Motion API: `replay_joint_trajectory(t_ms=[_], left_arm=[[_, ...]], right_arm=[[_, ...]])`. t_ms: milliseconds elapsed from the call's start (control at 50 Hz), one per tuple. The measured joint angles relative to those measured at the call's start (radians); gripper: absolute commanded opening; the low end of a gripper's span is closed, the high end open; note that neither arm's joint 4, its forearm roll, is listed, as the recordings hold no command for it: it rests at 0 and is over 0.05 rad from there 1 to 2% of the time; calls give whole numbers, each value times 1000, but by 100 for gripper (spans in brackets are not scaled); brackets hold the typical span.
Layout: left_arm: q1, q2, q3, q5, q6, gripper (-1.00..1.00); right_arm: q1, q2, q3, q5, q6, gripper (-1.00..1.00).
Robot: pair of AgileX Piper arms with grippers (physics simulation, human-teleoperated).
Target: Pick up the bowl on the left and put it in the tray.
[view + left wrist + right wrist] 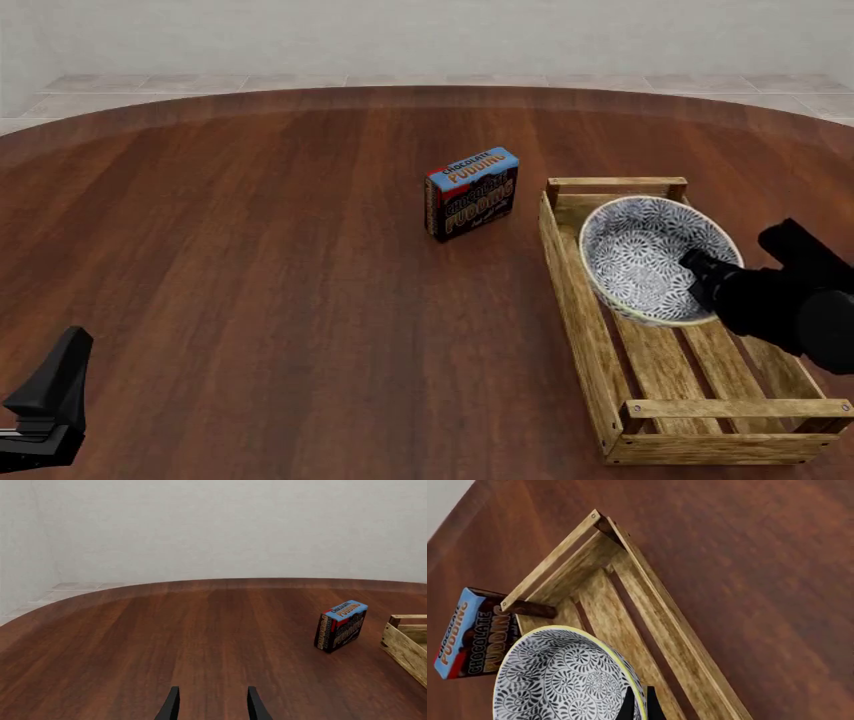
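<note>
Two arms share the brown wooden table (267,280). At the far left of the front view the left gripper (47,405) sits low by the near edge, well apart from everything else; its wrist view shows both dark fingertips (171,706) with bare table between them, so its jaws are open and hold nothing. Near the middle of the table a pudding box (471,193) with a blue top stands upright, just beside the far left corner of the tray (694,420). The tray, a long slatted wooden crate, runs from the far side toward the near edge on the right. The bowl (650,255), white with a dense dark blue pattern, is tilted above the tray's far half, its opening turned toward the camera. The right gripper (705,272) meets the bowl's near right rim; in the right wrist view its jaws are closed on that rim, pinching it.
</note>
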Motion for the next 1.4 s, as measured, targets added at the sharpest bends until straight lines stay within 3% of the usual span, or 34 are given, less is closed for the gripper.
replay_joint_trajectory(t_ms=[640,660,1140,1400], left_arm=[[0,0,0,0,0,100],[0,0,0,0,0,100],[0,0,0,0,0,100],[0,0,0,0,0,100]], right_arm=[[-3,68,9,-58,8,-100],[-4,69,8,-58,7,100],[-18,36,-24,3,-55,100],[22,-126,-27,112,-97,100]])
